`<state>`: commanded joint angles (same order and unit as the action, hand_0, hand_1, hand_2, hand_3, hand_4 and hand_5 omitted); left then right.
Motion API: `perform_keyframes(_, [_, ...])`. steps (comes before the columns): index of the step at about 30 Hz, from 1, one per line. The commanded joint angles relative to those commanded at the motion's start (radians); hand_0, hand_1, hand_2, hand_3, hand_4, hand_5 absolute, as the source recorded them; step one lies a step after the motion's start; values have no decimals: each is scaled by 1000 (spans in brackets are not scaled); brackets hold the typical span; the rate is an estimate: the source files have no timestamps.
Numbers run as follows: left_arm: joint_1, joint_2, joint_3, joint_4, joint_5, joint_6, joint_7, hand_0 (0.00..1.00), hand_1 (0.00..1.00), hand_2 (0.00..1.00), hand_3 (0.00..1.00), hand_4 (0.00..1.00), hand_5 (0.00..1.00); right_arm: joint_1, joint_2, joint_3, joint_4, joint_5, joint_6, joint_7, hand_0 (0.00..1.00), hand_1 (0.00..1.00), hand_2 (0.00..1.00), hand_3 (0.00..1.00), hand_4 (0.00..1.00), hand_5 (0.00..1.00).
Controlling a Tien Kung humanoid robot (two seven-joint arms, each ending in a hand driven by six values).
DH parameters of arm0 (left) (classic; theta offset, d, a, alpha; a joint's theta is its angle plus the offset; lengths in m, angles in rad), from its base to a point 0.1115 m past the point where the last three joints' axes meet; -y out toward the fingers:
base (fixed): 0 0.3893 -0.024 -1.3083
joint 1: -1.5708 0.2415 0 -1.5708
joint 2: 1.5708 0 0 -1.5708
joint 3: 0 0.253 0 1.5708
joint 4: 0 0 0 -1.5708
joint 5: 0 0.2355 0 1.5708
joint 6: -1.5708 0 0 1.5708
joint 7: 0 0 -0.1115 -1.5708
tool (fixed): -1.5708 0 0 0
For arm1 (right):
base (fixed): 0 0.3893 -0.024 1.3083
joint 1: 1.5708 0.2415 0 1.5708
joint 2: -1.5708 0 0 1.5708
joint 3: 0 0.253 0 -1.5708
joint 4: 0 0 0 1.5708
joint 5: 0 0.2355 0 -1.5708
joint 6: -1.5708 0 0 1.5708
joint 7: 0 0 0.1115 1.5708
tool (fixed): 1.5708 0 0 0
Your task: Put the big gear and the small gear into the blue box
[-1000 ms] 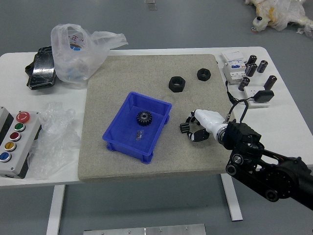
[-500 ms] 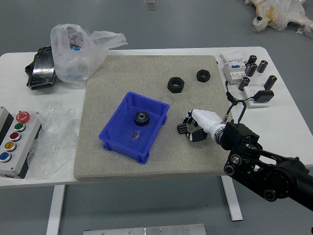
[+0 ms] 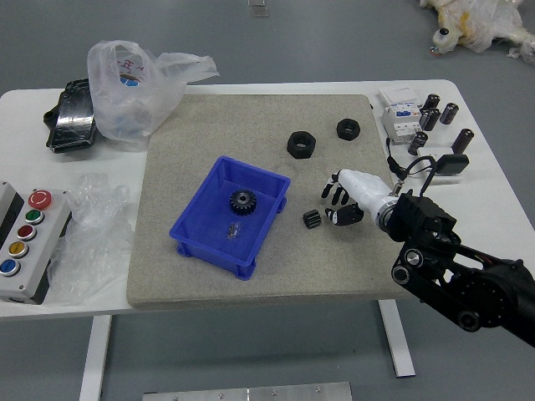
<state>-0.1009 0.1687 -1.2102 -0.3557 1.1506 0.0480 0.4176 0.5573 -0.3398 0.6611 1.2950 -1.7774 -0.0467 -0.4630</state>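
Head view: set against the frame half a second earlier, the robot's right hand (image 3: 366,195) has drawn back from the small gear (image 3: 312,219), up and toward the picture's right, and the gear, which was half hidden among the fingers then, now shows whole on the grey-beige mat (image 3: 192,125). It lies in much the same spot. The blue box (image 3: 209,217) and the big gear (image 3: 243,201) inside it match that frame too, though a full second ago the mat and the box sat a little farther to the picture's right. The fingers (image 3: 344,215) stand apart, loosely bent, with nothing held between them; the lowest reaches nearest the small gear, and whether it touches cannot be told. The small gear is a short black cylinder lying on its side, with ridges running along its length, just beside the box on the picture's right. The big gear is black, wider and flatter, with teeth all around its edge and a round hole in the middle; it lies flat on the box's floor. Beyond the hand, toward the mat's far edge, two black rings rest: a hexagonal one (image 3: 293,146) and a rounder one (image 3: 340,129).
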Motion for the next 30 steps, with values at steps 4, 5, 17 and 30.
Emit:
perform_keyframes(4, [1, -1, -3, 0, 4, -1, 2, 694, 621, 572, 664, 635, 379, -3, -4, 4, 14, -13, 13, -5, 246, 498, 463, 587, 660, 2])
perform_keyframes(5, [1, -1, -5, -1, 6, -2, 3, 694, 621, 572, 664, 635, 379, -3, -6, 9, 25, -23, 21, -8, 246, 498, 463, 587, 660, 2])
perform_keyframes(17, [1, -2, -12, -3, 13, -2, 9, 695, 621, 572, 664, 637, 380, 22, -4, -35, 84, -37, 67, -25, 265, 572, 769, 781, 608, 72])
perform_keyframes(30, [2, -1, -13, -3, 13, -2, 9, 695, 621, 572, 665, 637, 380, 34, -6, -68, 77, -29, 82, -31, 265, 573, 758, 771, 626, 80])
